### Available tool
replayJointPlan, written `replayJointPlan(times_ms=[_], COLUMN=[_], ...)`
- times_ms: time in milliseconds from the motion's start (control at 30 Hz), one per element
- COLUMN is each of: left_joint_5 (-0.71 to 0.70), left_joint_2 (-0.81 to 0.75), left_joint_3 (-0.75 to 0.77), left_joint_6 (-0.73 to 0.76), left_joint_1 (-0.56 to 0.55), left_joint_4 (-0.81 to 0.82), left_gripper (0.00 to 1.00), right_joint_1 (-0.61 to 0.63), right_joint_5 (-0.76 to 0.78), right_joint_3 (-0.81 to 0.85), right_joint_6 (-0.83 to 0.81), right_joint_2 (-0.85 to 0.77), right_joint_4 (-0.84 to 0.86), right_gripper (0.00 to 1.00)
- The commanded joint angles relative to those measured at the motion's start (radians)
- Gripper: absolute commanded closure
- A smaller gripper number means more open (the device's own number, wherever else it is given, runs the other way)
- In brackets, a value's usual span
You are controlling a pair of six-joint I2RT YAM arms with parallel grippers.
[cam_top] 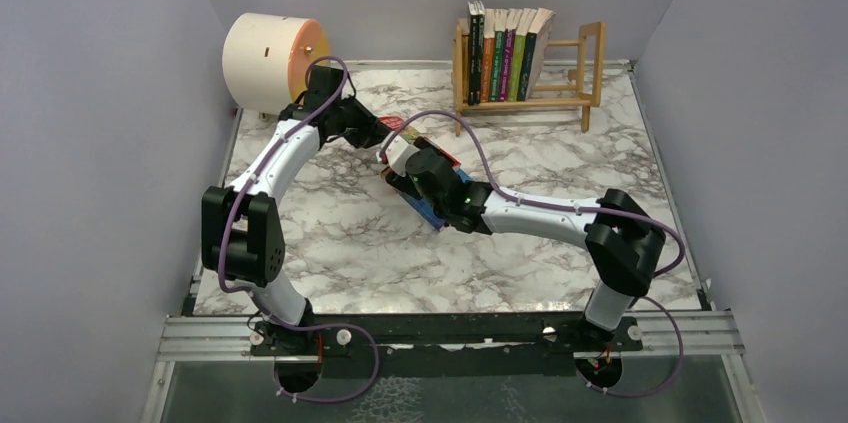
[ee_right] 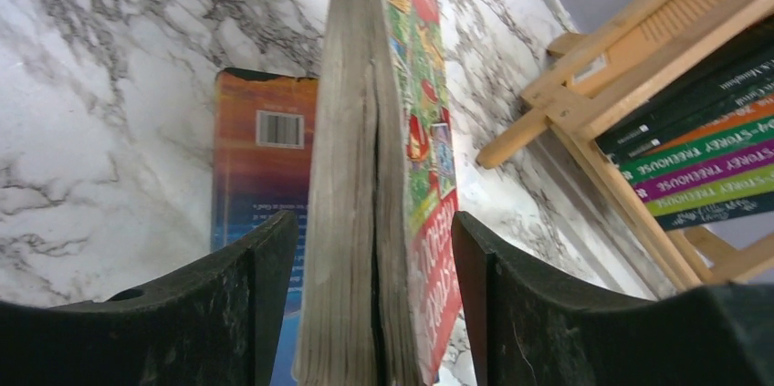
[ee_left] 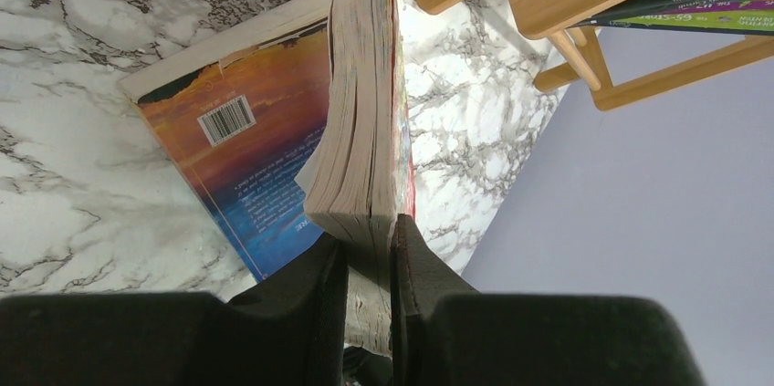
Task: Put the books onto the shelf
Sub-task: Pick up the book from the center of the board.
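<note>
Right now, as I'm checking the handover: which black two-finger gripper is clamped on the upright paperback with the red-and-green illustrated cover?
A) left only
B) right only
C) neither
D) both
A: the left gripper pinches the paperback at its pale page block, while the right gripper stands open around it, gaps on both sides.

I see free room at the right end of the light-wood railed shelf (cam_top: 598, 58), at the bench's (cam_top: 340, 243) far edge; upright paperbacks (cam_top: 505, 55) fill its left. A cream cylinder (cam_top: 265, 61) blocks the far-left corner; an orange-and-blue paperback (ee_left: 246, 158) lies flat mid-bench.

L gripper (ee_left: 370, 245) clamped, R gripper (ee_right: 374, 240) jaws apart, arms reaching inward
</note>
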Motion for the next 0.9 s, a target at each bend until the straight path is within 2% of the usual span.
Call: replayJointPlan(times_ms=[0,167,300,367,400,500,667,867], left_joint_5=[0.009,0.003,-0.002,-0.019,-0.032,-0.077,-0.208,-0.295], left_joint_2=[-0.030,-0.040,-0.042,-0.041,-0.040,-0.050,-0.101,-0.157], left_joint_3=[0.031,0.019,0.021,0.025,0.031,0.034,0.020,-0.006], left_joint_6=[-0.013,-0.011,-0.008,-0.002,0.004,0.031,0.047,0.124], left_joint_1=[-0.003,-0.002,-0.001,0.002,0.005,0.017,0.024,0.024], left_joint_4=[0.007,0.007,0.007,0.008,0.009,0.043,0.097,0.149], left_gripper=[1.00,1.00,1.00,1.00,0.96,0.70,0.42,0.40], right_joint_1=[0.006,0.002,-0.001,-0.001,-0.002,-0.001,-0.022,-0.042], right_joint_5=[0.122,0.124,0.125,0.123,0.123,0.124,0.113,0.045], right_joint_3=[-0.009,-0.022,-0.014,-0.009,-0.005,0.009,0.072,0.178], right_joint_6=[-0.018,-0.016,-0.016,-0.014,-0.013,-0.006,0.072,0.133], right_joint_2=[-0.008,-0.018,-0.011,-0.014,-0.017,-0.027,-0.036,-0.060], right_joint_4=[0.052,0.066,0.058,0.055,0.049,0.025,-0.106,-0.259], right_gripper=[0.42,0.68,0.98,0.99,0.99,0.99,0.99,0.99])
